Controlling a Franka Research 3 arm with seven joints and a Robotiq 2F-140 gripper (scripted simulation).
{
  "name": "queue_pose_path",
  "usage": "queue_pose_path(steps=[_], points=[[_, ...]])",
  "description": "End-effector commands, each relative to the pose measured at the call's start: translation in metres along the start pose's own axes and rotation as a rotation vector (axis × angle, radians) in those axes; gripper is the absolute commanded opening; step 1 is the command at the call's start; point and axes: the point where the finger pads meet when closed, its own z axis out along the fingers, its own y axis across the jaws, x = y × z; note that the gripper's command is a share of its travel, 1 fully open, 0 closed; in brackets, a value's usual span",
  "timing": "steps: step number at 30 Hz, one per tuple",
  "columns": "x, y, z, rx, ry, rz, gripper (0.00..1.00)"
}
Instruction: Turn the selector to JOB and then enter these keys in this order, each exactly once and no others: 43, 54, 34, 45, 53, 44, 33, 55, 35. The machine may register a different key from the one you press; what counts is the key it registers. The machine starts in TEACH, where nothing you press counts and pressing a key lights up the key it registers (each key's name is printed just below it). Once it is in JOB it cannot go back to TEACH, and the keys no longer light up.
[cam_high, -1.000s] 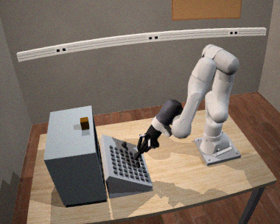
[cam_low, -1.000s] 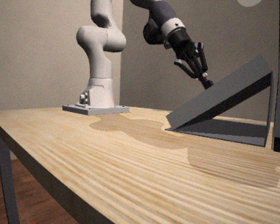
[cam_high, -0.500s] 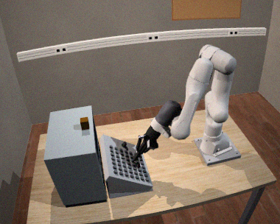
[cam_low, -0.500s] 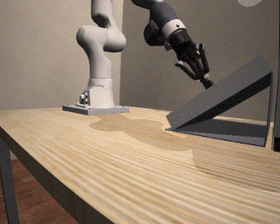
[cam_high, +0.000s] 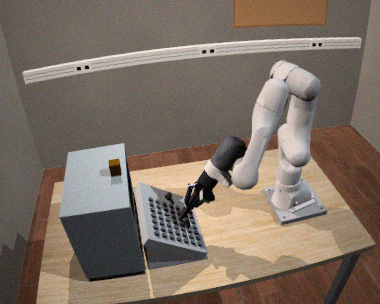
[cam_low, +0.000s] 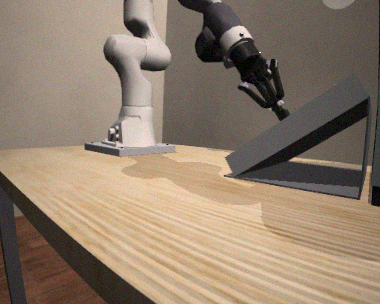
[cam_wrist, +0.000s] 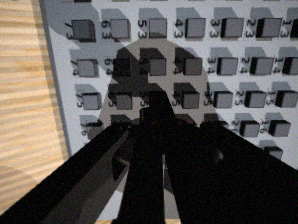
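The sloping grey key console (cam_high: 172, 250) (cam_low: 310, 117) (cam_wrist: 60, 65) carries rows of dark square keys. My gripper (cam_high: 184, 218) (cam_low: 285, 115) (cam_wrist: 157, 104) is shut with nothing held, its tips low over the keys. In the wrist view the tips cover key 55, between key 65 (cam_wrist: 123, 100) and key 45 (cam_wrist: 190, 100). Key 54 (cam_wrist: 157, 66), key 53 (cam_wrist: 157, 27), key 44 (cam_wrist: 192, 66), key 43 (cam_wrist: 195, 27), key 34 (cam_wrist: 227, 66), key 33 (cam_wrist: 232, 27) and key 35 (cam_wrist: 222, 99) show unlit. The selector (cam_high: 169, 196) is a dark knob; its setting is unreadable. Contact cannot be told.
A large grey box (cam_high: 97, 200) stands close behind the console, with a small orange-brown block (cam_high: 115, 167) on top. The arm's base plate (cam_high: 300, 212) (cam_low: 130, 149) is on the same wooden table (cam_high: 240, 240) (cam_low: 150, 225). The fingers hide several lower keys in the wrist view.
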Motion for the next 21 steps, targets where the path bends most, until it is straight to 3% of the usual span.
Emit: queue_pose_path(steps=[1, 21], points=[[0.0003, 0.0009, 0.0001, -0.003, 0.000, -0.001, 0.10], [0.0003, 0.0009, 0.0057, -0.003, 0.000, -0.001, 0.10]])
